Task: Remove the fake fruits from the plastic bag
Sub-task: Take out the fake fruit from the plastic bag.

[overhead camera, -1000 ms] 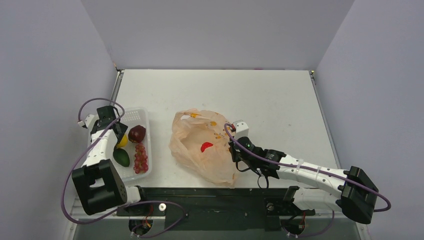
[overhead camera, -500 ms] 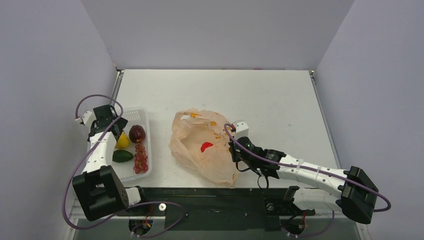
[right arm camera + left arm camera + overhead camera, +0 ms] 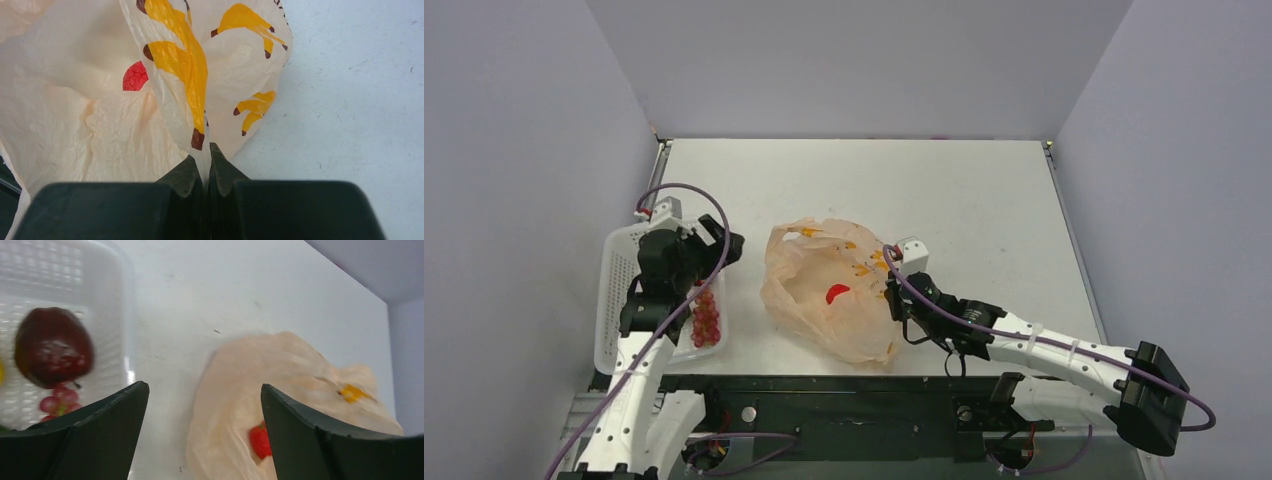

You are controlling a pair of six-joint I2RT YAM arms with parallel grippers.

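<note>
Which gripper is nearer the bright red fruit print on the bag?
Right. The right gripper pinches the bag beside the print; the left gripper is open past the bag's left edge.

Translucent peach-orange plastic bag (image 3: 824,310) slumped on the tabletop (image 3: 944,190), yellow-printed edge pinched in the right pincer (image 3: 207,159). Bright red fruit (image 3: 135,76) print on the bag, up-left of those tips. Dark red round fruit (image 3: 52,347) and berry cluster (image 3: 60,401) outside the bag, just past the left side of the wide-spread left pincer (image 3: 202,387).

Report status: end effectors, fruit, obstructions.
Left end effector open, empty, near basket. Right end effector shut on bag edge. No fruit seen inside bag. No obstruction seen.
</note>
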